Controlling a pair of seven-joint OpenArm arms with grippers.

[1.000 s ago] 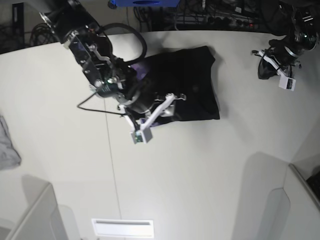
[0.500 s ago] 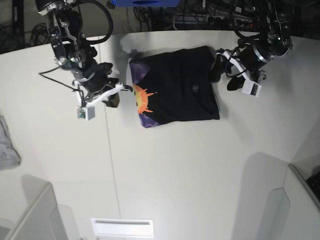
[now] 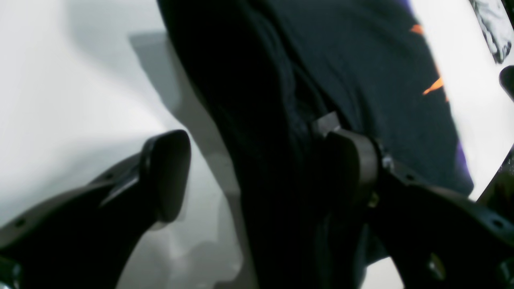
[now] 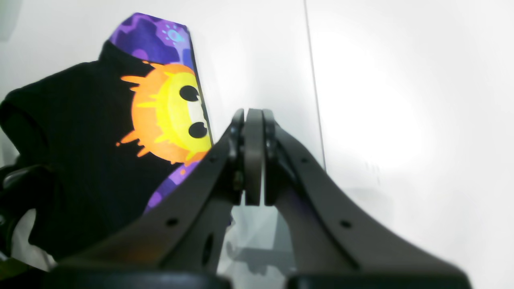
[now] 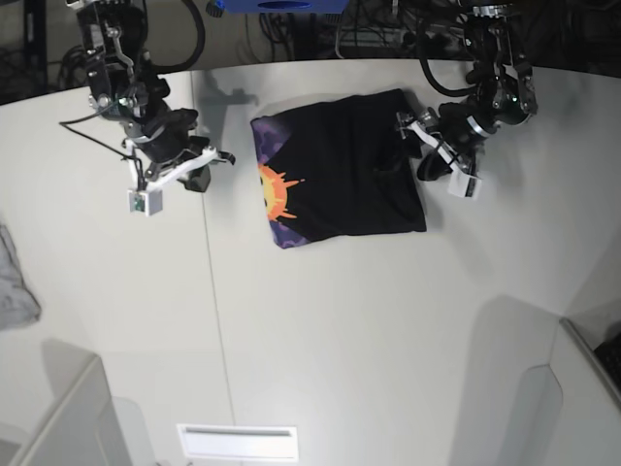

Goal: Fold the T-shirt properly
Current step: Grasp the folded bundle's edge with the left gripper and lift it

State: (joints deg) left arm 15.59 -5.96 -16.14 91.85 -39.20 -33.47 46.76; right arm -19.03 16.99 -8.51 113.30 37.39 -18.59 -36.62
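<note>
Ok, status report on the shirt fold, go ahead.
Left pincer open astride T-shirt edge. Right pincer shut, empty, off the shirt. Nothing in the way.

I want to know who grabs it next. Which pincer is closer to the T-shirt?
The left pincer. It is open right at the edge of the T-shirt, one finger over the cloth. The right pincer is shut and off to the other side, apart from it.

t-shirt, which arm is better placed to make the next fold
Probably left. The left gripper is open, straddling the T-shirt edge. The right gripper is shut, off the cloth over bare table.
</note>
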